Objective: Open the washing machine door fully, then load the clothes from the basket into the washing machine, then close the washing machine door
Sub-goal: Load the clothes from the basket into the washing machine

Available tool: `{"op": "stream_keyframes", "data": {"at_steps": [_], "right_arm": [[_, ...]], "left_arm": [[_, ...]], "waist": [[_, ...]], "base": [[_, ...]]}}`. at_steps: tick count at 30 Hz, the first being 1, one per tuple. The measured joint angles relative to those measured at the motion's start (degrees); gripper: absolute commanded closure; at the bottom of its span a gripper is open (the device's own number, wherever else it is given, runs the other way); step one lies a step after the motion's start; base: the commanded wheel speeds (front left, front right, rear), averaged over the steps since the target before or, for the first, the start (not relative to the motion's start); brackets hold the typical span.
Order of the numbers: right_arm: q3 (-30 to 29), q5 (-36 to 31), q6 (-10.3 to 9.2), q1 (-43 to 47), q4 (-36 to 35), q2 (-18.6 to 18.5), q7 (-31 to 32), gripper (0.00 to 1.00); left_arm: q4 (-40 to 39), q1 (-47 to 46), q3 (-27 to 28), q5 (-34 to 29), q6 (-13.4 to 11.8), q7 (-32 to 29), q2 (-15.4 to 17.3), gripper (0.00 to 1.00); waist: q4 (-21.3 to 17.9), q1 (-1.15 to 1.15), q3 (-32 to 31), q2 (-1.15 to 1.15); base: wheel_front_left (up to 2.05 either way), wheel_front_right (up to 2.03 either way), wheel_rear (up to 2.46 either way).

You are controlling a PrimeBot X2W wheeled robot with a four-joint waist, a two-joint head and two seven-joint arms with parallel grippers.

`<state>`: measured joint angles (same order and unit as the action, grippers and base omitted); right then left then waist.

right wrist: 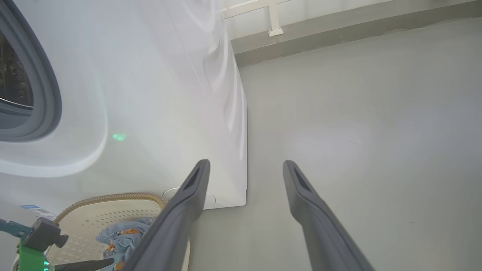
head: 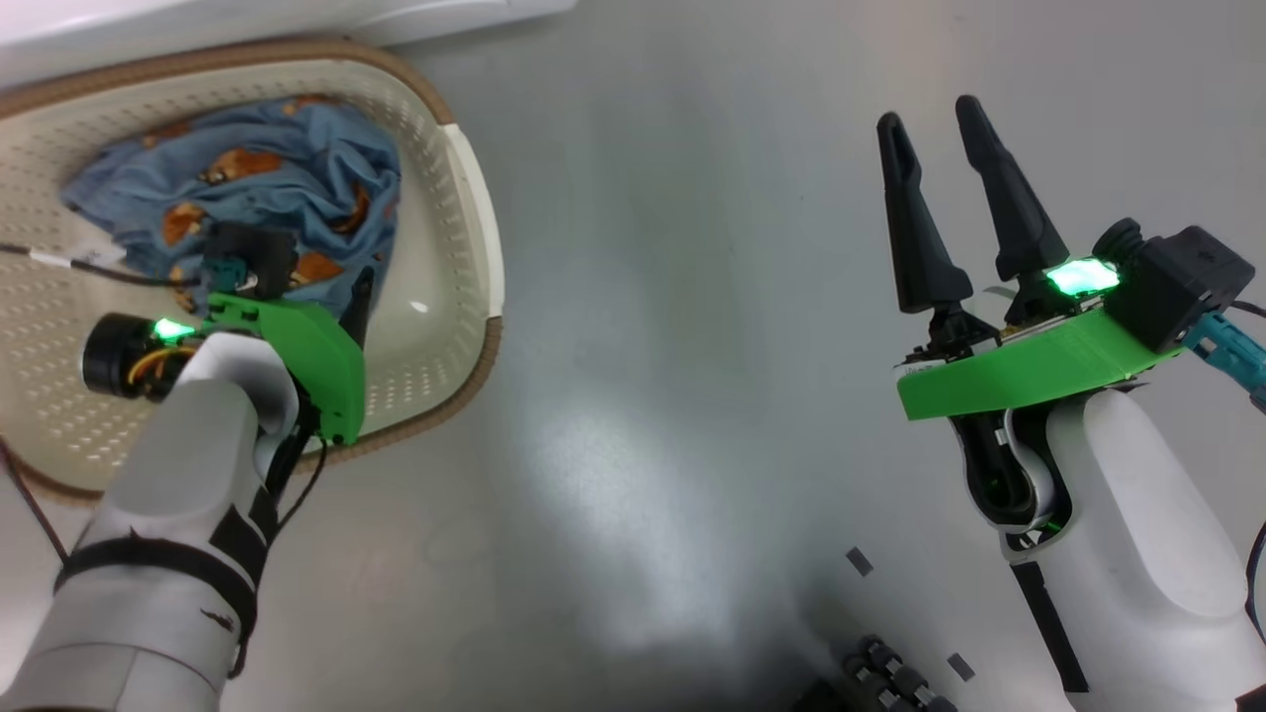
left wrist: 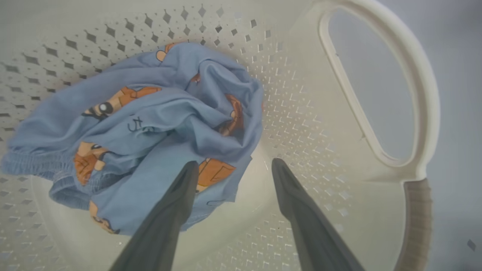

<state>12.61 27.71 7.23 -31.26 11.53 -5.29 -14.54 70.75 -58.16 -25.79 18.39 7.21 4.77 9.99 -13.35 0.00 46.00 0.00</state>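
In the basket point(left wrist: 301, 113), 10 o'clock of head view: the clothes point(left wrist: 150, 128), one crumpled blue bundle w/ orange prints, lying on the bottom. Left gripper point(left wrist: 234, 163) hangs at the bundle's 4 o'clock edge, jaws wide apart, nothing held. Imo nudge toward 10 o'clock so jaws straddle a thick fold, drop, pinch deep, keep tips off the wall holes. Right gripper point(head: 930, 111) at 2 o'clock, spread, empty, above floor point(head: 643, 346). Rt wrist view adds the washing machine point(right wrist: 169, 94) front, grey ring point(right wrist: 51, 94) at 9 o'clock. Left wrist view gives fold detail that the wrist blocks in head view.
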Motion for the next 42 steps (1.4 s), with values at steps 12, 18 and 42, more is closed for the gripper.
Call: {"op": "stream_keyframes", "data": {"at_steps": [12,18,42], "right_arm": [[0.7,0.0,0.00,-1.4,-0.7,1.3,0.0,0.00],[2.0,0.5,0.00,-1.4,-0.6,1.8,0.0,0.00],[3.5,1.0,0.00,-3.4,2.7,1.8,0.0,0.00]], "left_arm": [[2.9,-6.2,-1.8,-1.9,-5.2,-3.6,3.0,0.00],[3.4,-7.8,-1.4,-1.8,-9.6,-7.4,4.4,0.00],[3.7,-6.9,0.2,3.2,-6.5,-2.8,3.2,1.00]], "waist": [[-3.6,0.00,5.1,0.00],[-5.5,0.00,7.0,0.00],[-4.2,0.00,4.1,0.00]], "base": [[0.00,0.00,0.00],[0.00,0.00,0.00],[0.00,0.00,0.00]]}}
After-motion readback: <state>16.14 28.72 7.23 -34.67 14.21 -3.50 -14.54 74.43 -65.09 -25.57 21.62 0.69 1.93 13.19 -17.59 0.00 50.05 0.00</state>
